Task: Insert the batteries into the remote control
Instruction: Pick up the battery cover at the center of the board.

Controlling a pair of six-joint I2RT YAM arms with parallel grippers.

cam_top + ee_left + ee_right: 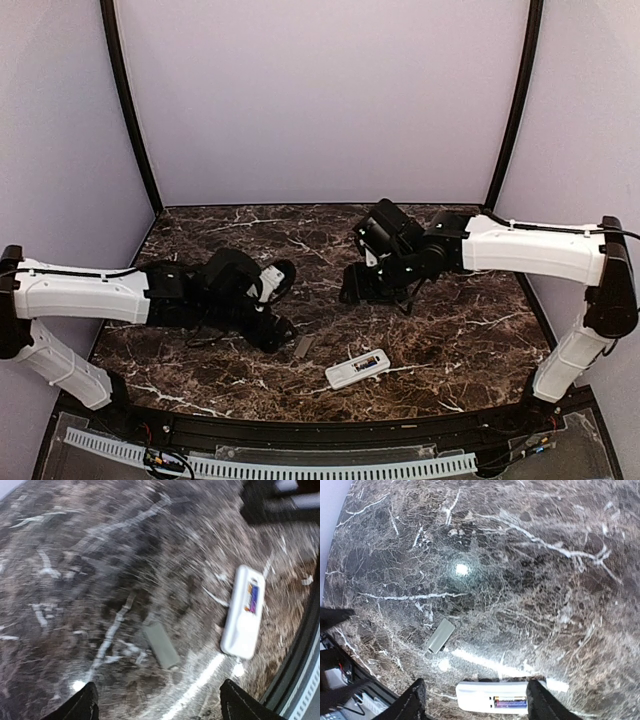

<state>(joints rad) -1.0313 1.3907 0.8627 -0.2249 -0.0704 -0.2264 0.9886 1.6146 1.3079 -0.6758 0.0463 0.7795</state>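
The white remote control lies back-up on the marble table near the front edge. Batteries with purple and orange labels sit in its recessed slot. The remote also shows in the left wrist view and the right wrist view. My left gripper is open and empty, to the remote's left and above the table. My right gripper is open and empty, behind the remote and above it. No loose batteries are visible.
A small flat grey cover piece lies on the table just left of the remote, also seen in both wrist views. The table's black front rim runs close in front of the remote. Purple walls enclose the table.
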